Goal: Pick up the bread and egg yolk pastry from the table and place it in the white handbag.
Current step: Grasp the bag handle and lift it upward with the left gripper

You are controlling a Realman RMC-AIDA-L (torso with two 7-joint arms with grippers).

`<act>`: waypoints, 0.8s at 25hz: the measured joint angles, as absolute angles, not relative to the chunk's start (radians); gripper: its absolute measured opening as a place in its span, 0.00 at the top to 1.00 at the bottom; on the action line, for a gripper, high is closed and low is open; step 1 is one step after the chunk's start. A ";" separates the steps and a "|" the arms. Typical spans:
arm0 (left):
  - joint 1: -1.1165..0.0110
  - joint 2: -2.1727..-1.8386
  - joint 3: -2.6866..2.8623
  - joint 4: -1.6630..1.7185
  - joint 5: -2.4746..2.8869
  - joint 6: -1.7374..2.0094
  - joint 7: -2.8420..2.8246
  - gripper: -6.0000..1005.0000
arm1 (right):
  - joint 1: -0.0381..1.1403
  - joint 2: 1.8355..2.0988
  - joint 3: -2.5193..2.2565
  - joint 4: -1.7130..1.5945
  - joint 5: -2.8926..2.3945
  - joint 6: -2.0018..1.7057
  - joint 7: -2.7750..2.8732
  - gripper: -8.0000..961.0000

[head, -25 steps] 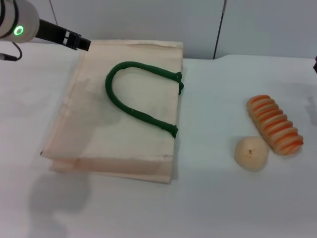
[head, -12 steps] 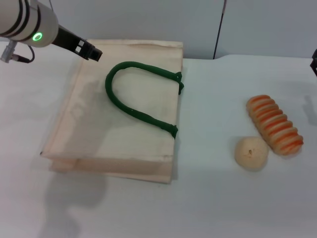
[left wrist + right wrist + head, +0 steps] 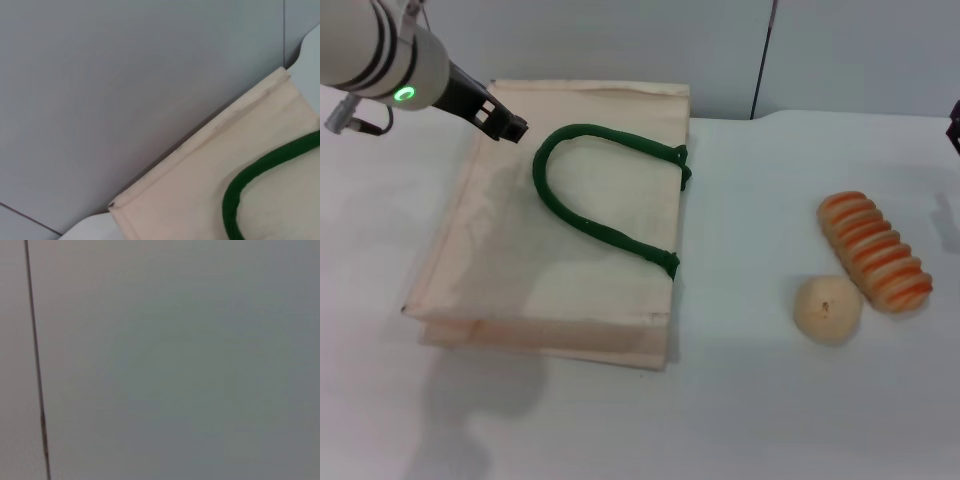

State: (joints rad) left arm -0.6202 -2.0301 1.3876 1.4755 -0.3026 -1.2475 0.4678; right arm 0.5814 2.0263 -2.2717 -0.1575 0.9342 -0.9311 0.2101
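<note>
The white handbag [image 3: 520, 260] lies flat on the table's left half, its dark green handle [image 3: 542, 190] looped on top. At the right, the orange-and-cream striped bread [image 3: 875, 250] rests on the table, and the round beige egg yolk pastry [image 3: 828, 310] touches its near left side. My left gripper [image 3: 506, 124] hovers over the bag's far left corner, just left of the handle's bend and far from both pastries. The left wrist view shows that corner of the handbag [image 3: 200, 200] and part of the handle [image 3: 260, 170]. Only a dark sliver of my right gripper [image 3: 954, 125] shows at the right edge.
A grey wall [image 3: 620, 40] with a vertical seam stands right behind the table and the bag's far edge. White tabletop [image 3: 750, 200] lies bare between the bag and the pastries. The right wrist view shows only wall.
My left arm has swung rightward and slightly nearer, from beyond the bag's far left corner to over it, close to the green handle. Bag, bread and pastry have not moved.
</note>
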 joint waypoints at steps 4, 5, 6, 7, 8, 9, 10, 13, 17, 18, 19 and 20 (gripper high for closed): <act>-0.622 -2.030 1.404 1.439 -0.291 -1.198 0.466 0.37 | 0.583 2.026 -2.282 -0.159 0.934 -0.931 0.210 0.30; -0.622 -2.030 1.409 1.422 -0.291 -1.178 0.466 0.38 | 0.584 2.026 -2.283 -0.159 0.934 -0.931 0.210 0.30; -0.623 -2.030 1.412 1.405 -0.291 -1.159 0.466 0.38 | 0.584 2.026 -2.283 -0.159 0.934 -0.931 0.210 0.30; -0.624 -2.030 1.415 1.390 -0.291 -1.141 0.466 0.38 | 0.585 2.027 -2.283 -0.159 0.934 -0.930 0.210 0.30; -0.627 -2.030 1.416 1.373 -0.291 -1.121 0.466 0.38 | 0.585 2.027 -2.284 -0.159 0.934 -0.928 0.210 0.30; -0.630 -2.030 1.419 1.355 -0.291 -1.100 0.467 0.38 | 0.586 2.027 -2.286 -0.159 0.933 -0.925 0.210 0.30; -0.632 -2.030 1.422 1.344 -0.292 -1.088 0.467 0.38 | 0.588 2.027 -2.290 -0.160 0.932 -0.918 0.210 0.30; -0.641 -2.030 1.430 1.307 -0.296 -1.050 0.469 0.38 | 0.591 2.027 -2.293 -0.161 0.932 -0.911 0.210 0.30; -0.660 -2.029 1.433 1.257 -0.305 -1.018 0.481 0.38 | 0.594 2.028 -2.294 -0.161 0.931 -0.906 0.210 0.30; -0.664 -2.029 1.435 1.246 -0.306 -1.009 0.482 0.38 | 0.594 2.028 -2.294 -0.162 0.931 -0.905 0.210 0.30; -0.664 -2.029 1.437 1.242 -0.306 -1.004 0.482 0.38 | 0.595 2.029 -2.294 -0.163 0.931 -0.905 0.210 0.30; -0.665 -2.029 1.441 1.236 -0.306 -0.997 0.482 0.39 | 0.595 2.029 -2.294 -0.164 0.931 -0.905 0.210 0.30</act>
